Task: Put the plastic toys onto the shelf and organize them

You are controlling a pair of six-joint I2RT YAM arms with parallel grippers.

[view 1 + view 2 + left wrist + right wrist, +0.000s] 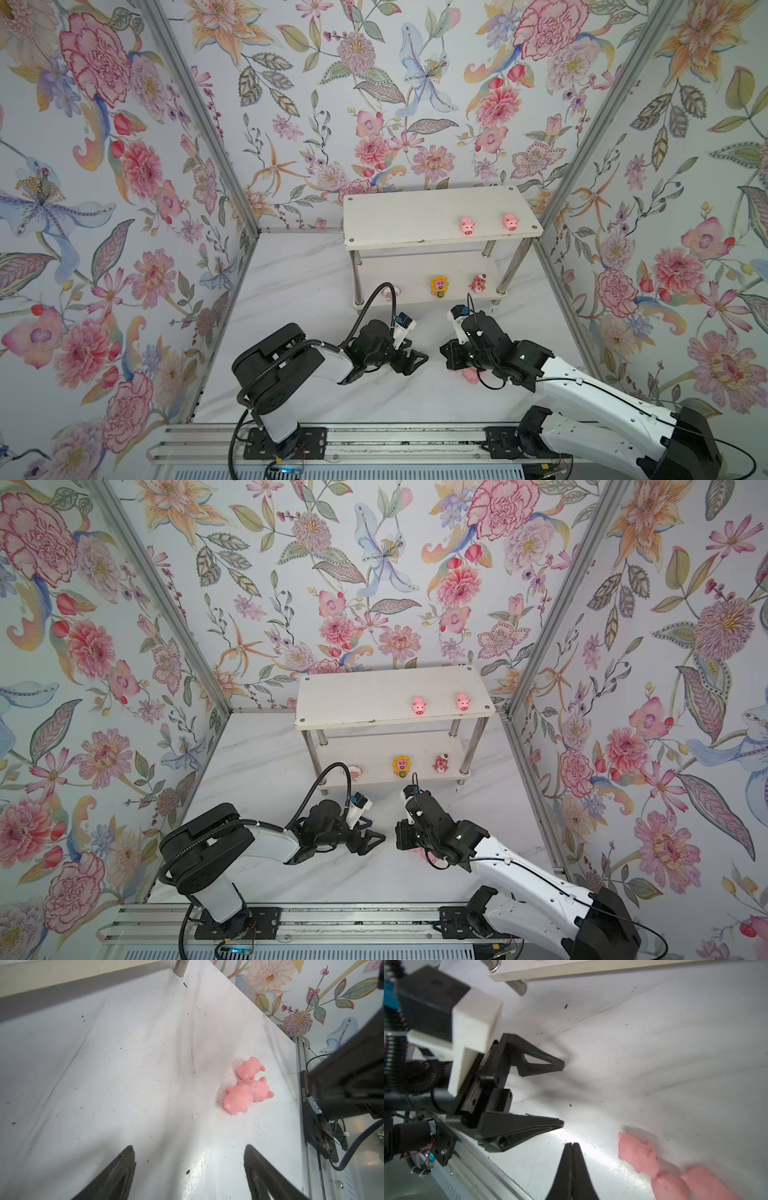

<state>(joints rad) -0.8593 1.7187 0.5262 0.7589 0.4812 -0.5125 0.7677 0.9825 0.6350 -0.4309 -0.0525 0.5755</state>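
Note:
The shelf (415, 216) stands at the back on the white table. On its top board stand two pale pink pigs (468, 226) (510, 222). The lower board holds a yellow sunflower-faced toy (439, 286), a dark pink bear (478, 284) and a white-pink toy (390, 293), the last half hidden behind a cable. Three more pigs (247, 1091) lie bunched on the table, mostly hidden under my right arm in both top views. My left gripper (189, 1147) is open and empty, short of them. My right gripper (572, 1144) is shut on nothing, with the pigs (637, 1155) beside it.
The two grippers face each other closely at the table's middle, in front of the shelf's chrome legs (356, 270). An aluminium rail (374, 444) carrying both arm bases runs along the front edge. Floral walls (124, 208) close in the left, back and right.

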